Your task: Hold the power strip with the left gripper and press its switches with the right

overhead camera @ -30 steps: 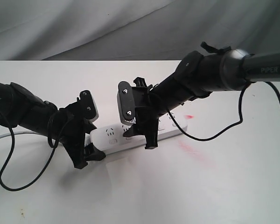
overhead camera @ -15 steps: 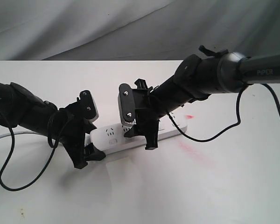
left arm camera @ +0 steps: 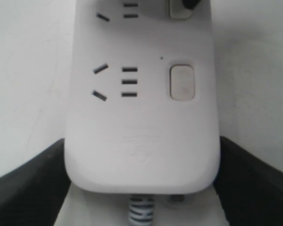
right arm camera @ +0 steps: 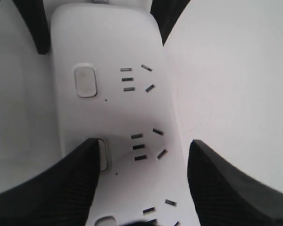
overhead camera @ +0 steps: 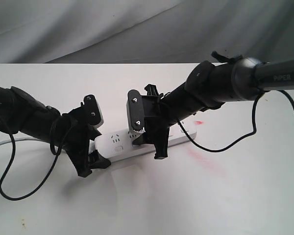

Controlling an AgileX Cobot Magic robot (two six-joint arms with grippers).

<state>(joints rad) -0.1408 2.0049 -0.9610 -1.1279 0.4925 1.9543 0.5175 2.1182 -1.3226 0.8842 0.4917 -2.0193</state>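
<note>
Exterior view: right pincer (overhead camera: pixel 149 148) overlaps power strip (overhead camera: pixel 115 145), red smear (overhead camera: pixel 202 159) beside.

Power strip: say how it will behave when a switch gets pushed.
The power strip looks like rigid plastic, so likely won't flex. Lying flat on the table, it should not tip. Its smooth shell might slide, but the left hand flanking its cord end probably checks that.

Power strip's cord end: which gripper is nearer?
Left. The left gripper clamps the power strip at its cord end; the right gripper sits further along, one jaw over the second switch.
</note>
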